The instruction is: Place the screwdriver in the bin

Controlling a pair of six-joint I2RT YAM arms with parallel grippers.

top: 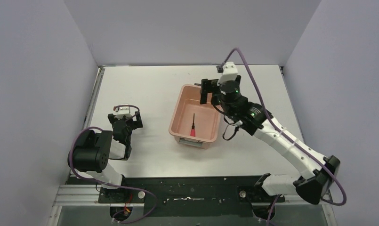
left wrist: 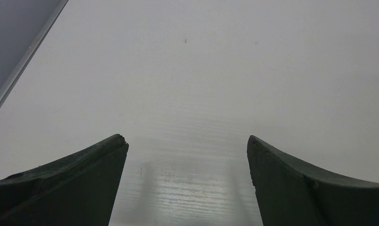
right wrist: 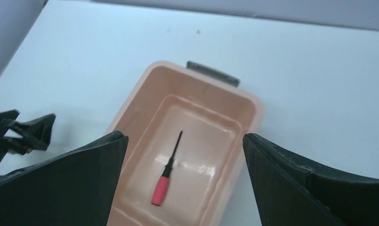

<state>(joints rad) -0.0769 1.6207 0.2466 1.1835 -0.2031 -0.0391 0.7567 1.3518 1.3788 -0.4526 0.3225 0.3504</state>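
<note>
A small screwdriver with a red handle and a thin black shaft lies flat on the floor of the salmon-pink bin. Its handle points toward the near end of the bin and its shaft toward the far end. Nothing touches it.

The right hand hangs above the far right corner of the bin, higher than the rim and clear of the screwdriver below. Its two dark fingers stand wide apart with nothing between them. In the right wrist view they frame the bin and the tool inside it. The right arm reaches from its base at the near right edge, slanting across the desk to the bin.

The left arm is folded close to its base. The left hand hangs over bare desk left of the bin, well apart from it, fingers spread wide and holding nothing.
</note>
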